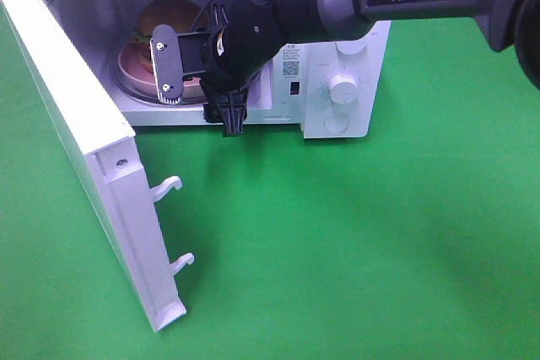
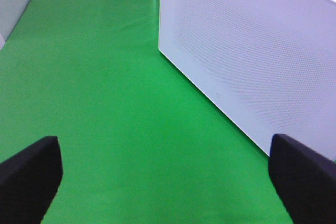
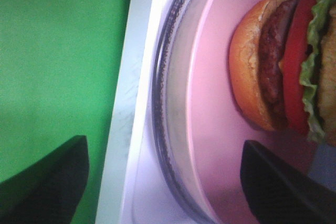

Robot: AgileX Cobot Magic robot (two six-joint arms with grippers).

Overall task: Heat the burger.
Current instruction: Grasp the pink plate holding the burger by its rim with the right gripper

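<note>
- burger [image 1: 165,23] sits on pink plate [image 1: 135,65], on the glass turntable [image 3: 170,103] inside the microwave [image 1: 337,82]; door [image 1: 84,149] swung wide.
- right tool [image 1: 202,77] at the cavity mouth, jaws spread, holding nothing.
- left tool [image 2: 163,177] spread wide too, empty, over the green tabletop [image 2: 105,103] beside the door.
- burger probably light, soft, stacked layers shift easily; take the plate rim, not the bun.
- door handling: stiff panel, push its outer face.
</note>
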